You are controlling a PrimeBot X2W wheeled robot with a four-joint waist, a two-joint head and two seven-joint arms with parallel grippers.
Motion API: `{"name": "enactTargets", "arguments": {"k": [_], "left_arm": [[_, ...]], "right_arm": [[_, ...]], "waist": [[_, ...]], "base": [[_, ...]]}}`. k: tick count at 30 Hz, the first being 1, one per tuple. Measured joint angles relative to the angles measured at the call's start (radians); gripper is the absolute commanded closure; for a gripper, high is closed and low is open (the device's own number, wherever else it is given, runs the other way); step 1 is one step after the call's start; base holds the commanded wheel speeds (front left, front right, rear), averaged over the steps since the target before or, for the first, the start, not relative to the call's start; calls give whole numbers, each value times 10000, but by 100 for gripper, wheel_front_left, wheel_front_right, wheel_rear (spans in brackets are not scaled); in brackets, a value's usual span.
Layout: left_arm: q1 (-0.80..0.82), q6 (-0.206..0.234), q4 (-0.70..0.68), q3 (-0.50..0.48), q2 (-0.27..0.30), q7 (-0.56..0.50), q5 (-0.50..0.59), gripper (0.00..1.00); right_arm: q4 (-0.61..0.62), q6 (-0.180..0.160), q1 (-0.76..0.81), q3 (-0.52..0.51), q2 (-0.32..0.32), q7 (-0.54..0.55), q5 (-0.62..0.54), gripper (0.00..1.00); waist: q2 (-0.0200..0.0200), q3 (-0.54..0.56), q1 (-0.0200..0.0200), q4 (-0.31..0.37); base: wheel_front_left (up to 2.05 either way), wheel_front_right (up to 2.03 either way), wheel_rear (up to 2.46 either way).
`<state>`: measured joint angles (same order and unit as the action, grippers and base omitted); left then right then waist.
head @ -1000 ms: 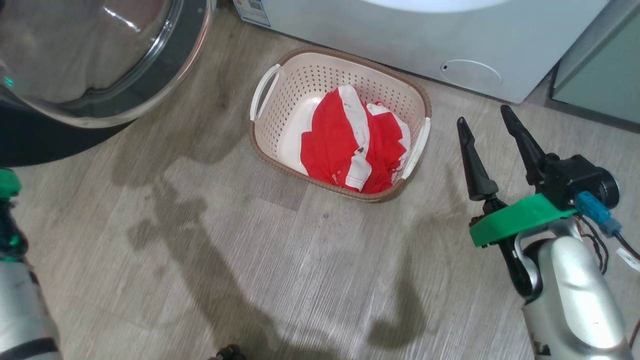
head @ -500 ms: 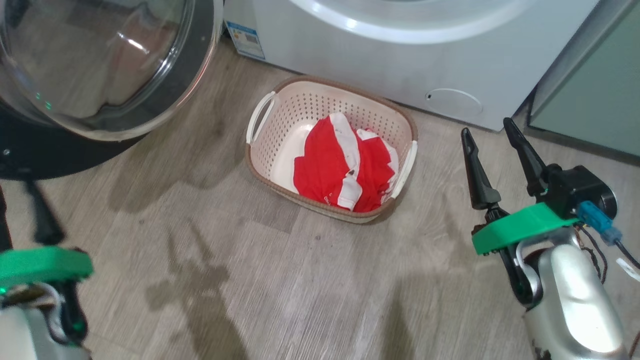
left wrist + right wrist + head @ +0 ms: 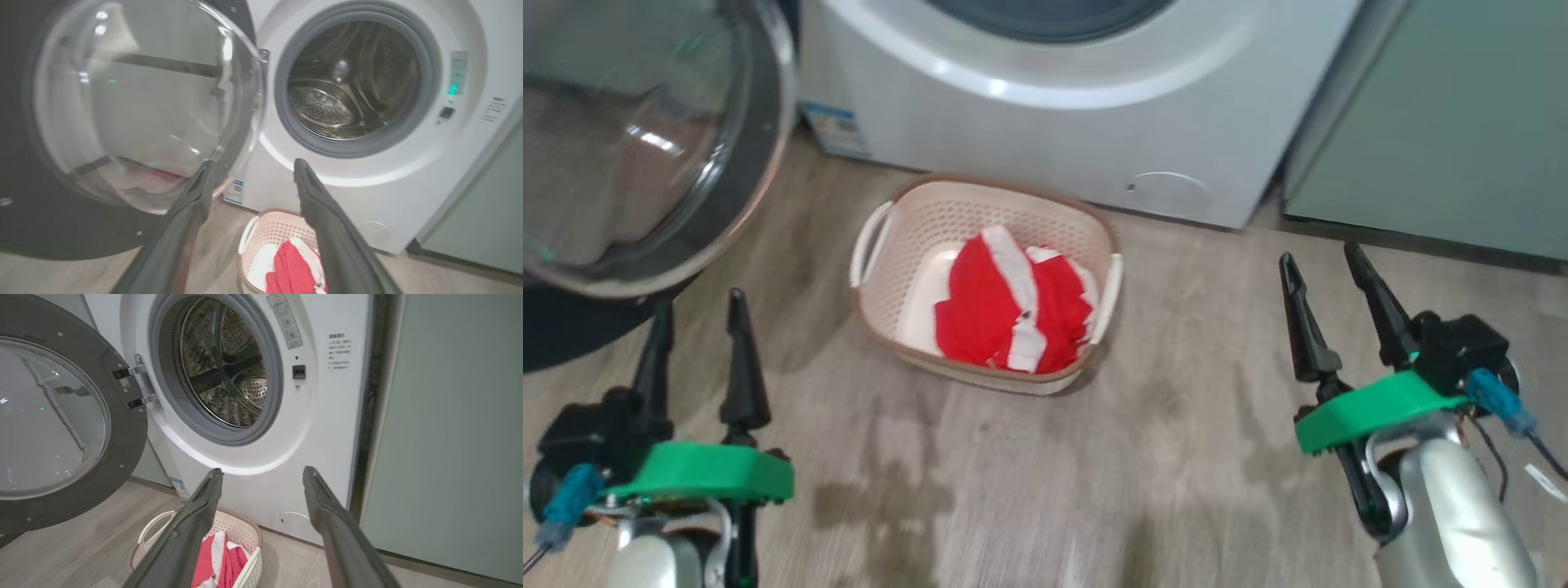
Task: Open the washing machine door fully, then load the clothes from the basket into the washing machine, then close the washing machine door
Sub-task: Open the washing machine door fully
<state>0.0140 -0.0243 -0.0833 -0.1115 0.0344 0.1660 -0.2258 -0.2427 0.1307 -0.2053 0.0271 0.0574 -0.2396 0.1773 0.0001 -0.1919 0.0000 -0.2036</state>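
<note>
The washing machine door (image 3: 637,155) stands wide open. My left tool (image 3: 701,302) has pulled clear of it, fingers apart like my right tool (image 3: 1319,255). The clothes (image 3: 1005,314) still lie in the basket (image 3: 947,220) on the floor before the washing machine (image 3: 1029,131), so loading looks next.

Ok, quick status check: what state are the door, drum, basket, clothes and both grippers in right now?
door: open, swung wide on its hinge
drum: open to view, no clothes seen inside
basket: upright on the floor in front of the machine, holding the clothes
clothes: bunched in the basket, not yet loaded
left gripper: open, empty
right gripper: open, empty
</note>
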Motion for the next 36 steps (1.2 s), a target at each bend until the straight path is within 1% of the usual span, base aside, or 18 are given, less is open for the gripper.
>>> {"name": "enactTargets", "arguments": {"k": [5, 10, 18, 25, 36], "left_arm": [[-125, -163, -134, 433, 92, -345, 178, 0], [-185, -215, -132, 761, 192, -522, 364, 0], [-441, -268, 186, 1104, 247, -560, 439, 0], [-783, -238, 337, 1191, 251, -560, 514, 0], [-788, -75, 337, 1244, 313, -564, 512, 0]], "right_arm": [[-40, 0, 371, -8, -8, -52, 90, 0], [15, 0, 636, -31, -15, -84, 88, 0], [286, 0, 1212, -153, -21, -69, 88, 0], [552, 0, 1401, -150, -33, 35, 88, 0], [667, 0, 1402, -161, -42, 113, 88, 0]], "waist": [[0, 259, 0, 779], [0, 542, 0, 1513], [0, 1078, 0, 2393], [0, 1422, 0, 2712], [0, 1405, 0, 2701]], "base": [[0, 0, 0], [0, 0, 0], [0, 0, 0], [0, 0, 0], [0, 0, 0]]}}
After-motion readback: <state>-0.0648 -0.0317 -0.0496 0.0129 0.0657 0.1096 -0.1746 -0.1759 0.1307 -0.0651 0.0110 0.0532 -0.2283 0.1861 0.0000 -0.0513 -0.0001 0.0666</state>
